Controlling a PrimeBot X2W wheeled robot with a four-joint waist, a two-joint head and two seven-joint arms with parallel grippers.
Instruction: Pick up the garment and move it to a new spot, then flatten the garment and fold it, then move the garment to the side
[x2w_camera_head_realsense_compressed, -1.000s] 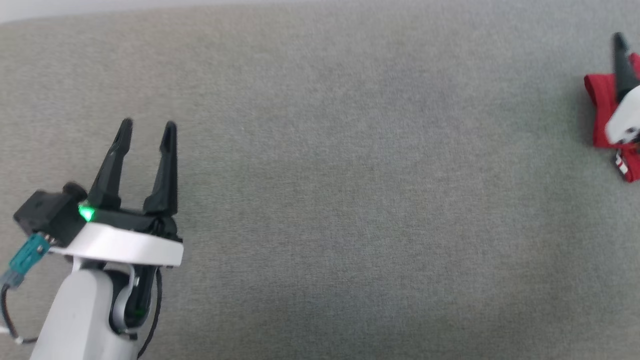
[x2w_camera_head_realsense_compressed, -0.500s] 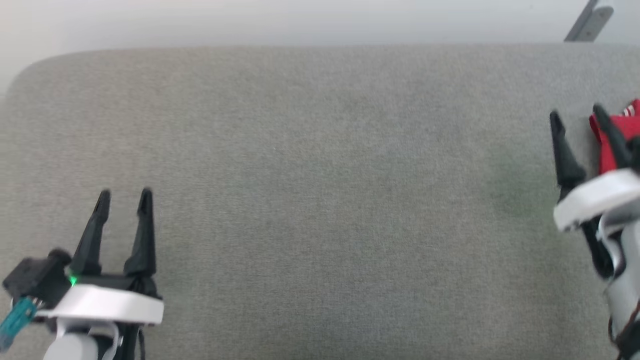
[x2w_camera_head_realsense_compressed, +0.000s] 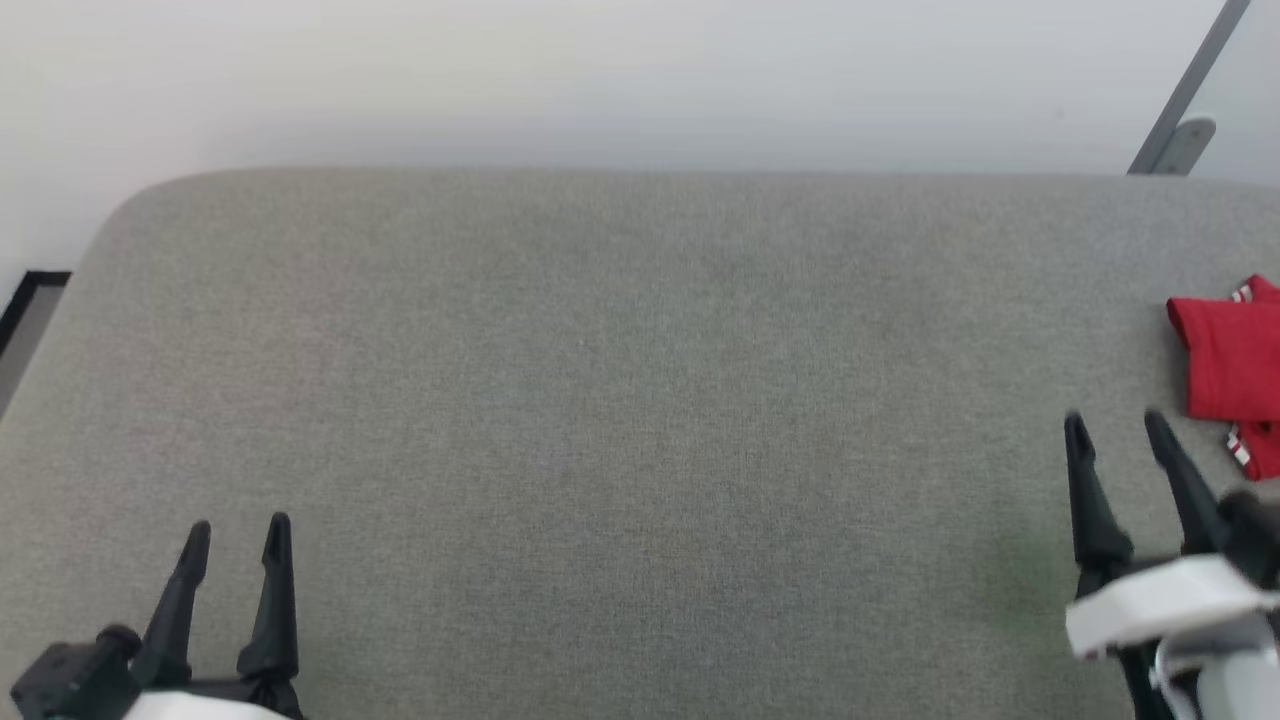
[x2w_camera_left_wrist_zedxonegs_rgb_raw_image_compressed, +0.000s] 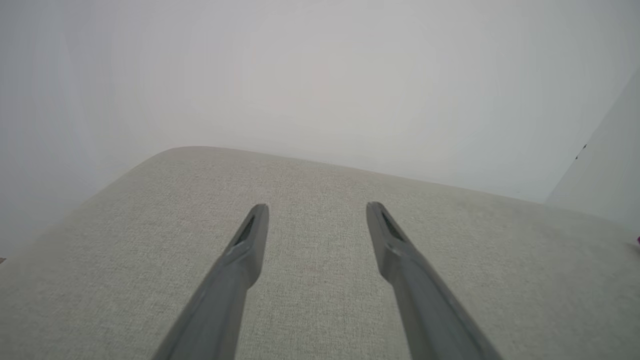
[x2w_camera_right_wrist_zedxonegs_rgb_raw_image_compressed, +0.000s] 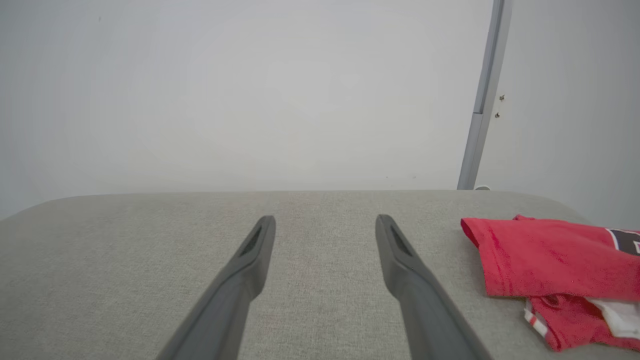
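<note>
Low on the left, left hand spread wide and empty over the grey desk. Further right, right hand likewise spread, gripping nothing, fingertips near the garment but apart. At the far right edge of the desk, garment lying roughly folded, red with striped trim.

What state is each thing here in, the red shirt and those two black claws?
Red fabric T-shirt with striped trim: loosely folded, lying untouched on grey fabric table.
Dark two-fingered left gripper: open, empty.
Dark two-fingered right gripper: open, empty.
</note>
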